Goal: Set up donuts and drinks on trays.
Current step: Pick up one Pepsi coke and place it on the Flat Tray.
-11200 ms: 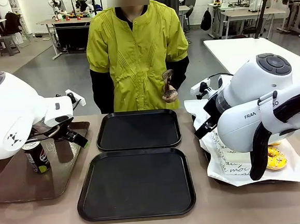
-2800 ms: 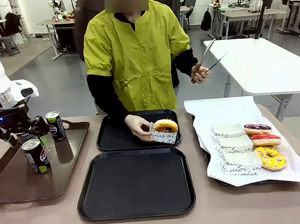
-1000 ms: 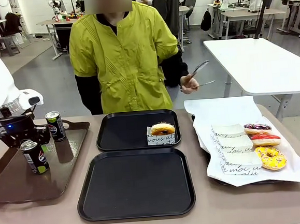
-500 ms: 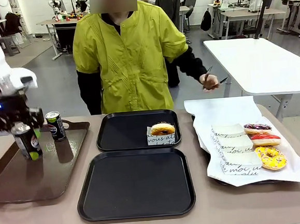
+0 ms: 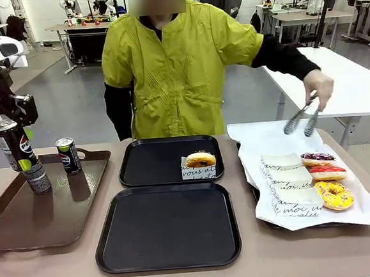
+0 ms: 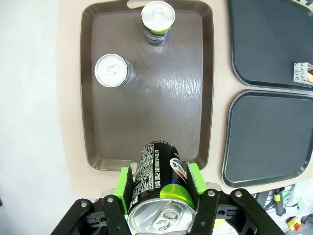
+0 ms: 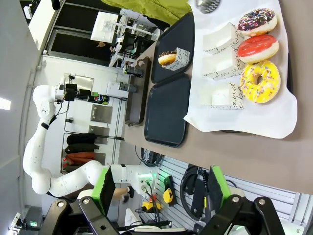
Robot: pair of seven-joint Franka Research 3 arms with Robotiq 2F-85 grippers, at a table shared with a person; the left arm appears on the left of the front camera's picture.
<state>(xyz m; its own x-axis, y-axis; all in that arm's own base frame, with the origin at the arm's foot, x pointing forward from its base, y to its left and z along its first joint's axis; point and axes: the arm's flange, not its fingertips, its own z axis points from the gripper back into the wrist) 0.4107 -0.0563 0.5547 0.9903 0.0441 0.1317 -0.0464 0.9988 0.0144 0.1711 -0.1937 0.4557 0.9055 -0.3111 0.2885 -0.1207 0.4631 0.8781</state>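
One slim black soda can (image 5: 22, 156) pinched in left pincer (image 6: 159, 188): hold it level, land softly on matte black tray (image 5: 150, 164).

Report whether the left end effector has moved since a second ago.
Yes. The left end effector, shut on a drink can, has risen and shifted slightly left, lifting it clear of the brown tray.

Bright, even light (wrist views warped)
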